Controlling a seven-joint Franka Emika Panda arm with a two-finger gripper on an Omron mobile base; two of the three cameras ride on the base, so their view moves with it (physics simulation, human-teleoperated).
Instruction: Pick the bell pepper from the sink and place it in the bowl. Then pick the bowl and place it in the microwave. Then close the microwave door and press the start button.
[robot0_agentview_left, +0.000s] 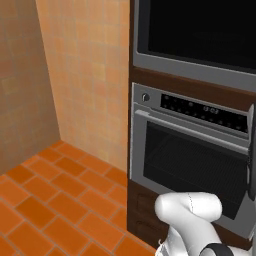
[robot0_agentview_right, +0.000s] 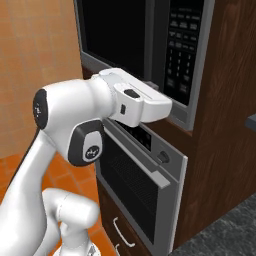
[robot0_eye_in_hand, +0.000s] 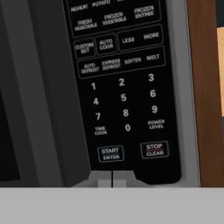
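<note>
The end effector (robot0_eye_in_hand: 112, 178) is clenched, its two fingertips pressed together with nothing between them, right at the lower edge of the microwave (robot0_agentview_right: 192, 112) keypad. The start button (robot0_eye_in_hand: 110, 153) sits just above the fingertips, with the stop button (robot0_eye_in_hand: 154, 149) beside it, toward the wooden cabinet (robot0_eye_in_hand: 205, 87). The microwave door (robot0_agentview_right: 116, 37) is closed, to the left of the end effector, and the wall oven (robot0_agentview_left: 192, 150) lies below it.
</note>
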